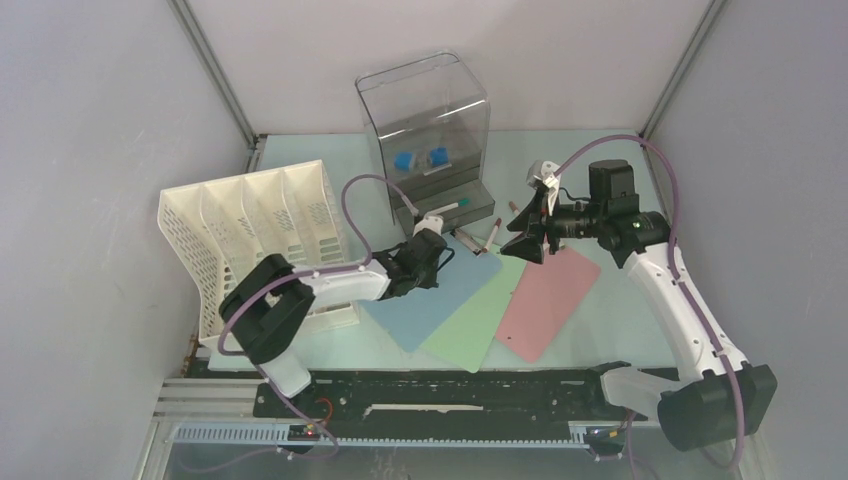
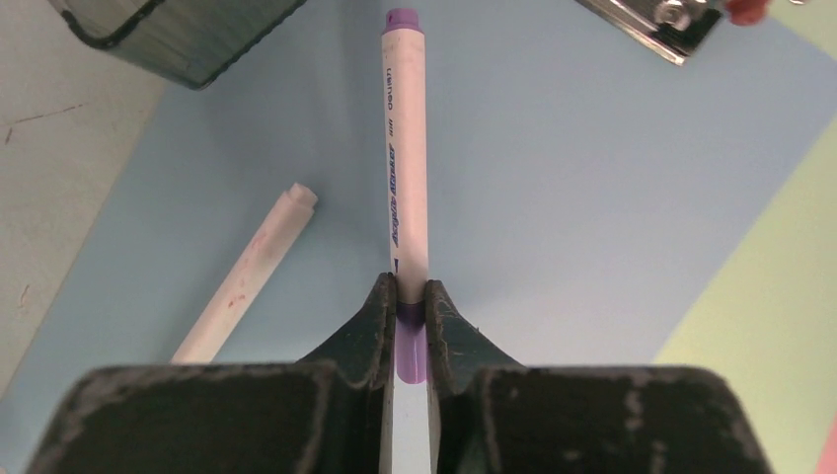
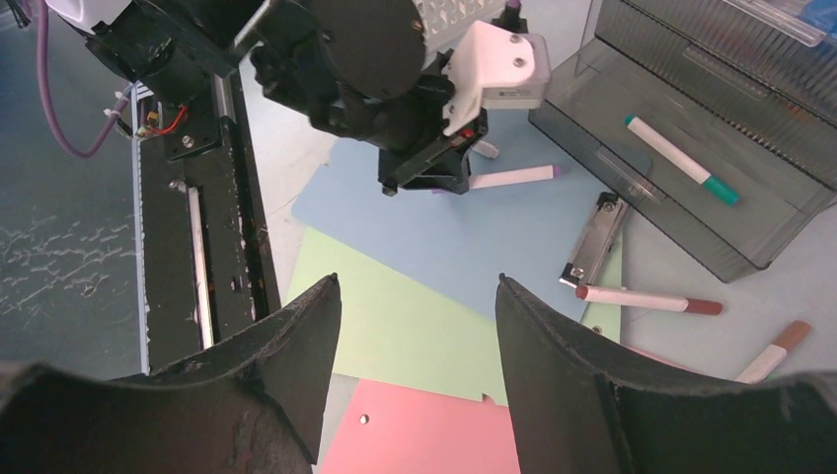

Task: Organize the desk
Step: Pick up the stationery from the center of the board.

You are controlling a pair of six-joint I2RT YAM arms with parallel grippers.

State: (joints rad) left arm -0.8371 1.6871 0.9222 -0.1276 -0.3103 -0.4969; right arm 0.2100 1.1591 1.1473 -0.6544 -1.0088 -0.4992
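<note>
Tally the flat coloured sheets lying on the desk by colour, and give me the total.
Blue sheet: 1
Green sheet: 1
Pink sheet: 1
Total: 3

Dark blue print "Acrylic Marker" on white marker (image 2: 407, 148), smaller black print unreadable
</note>
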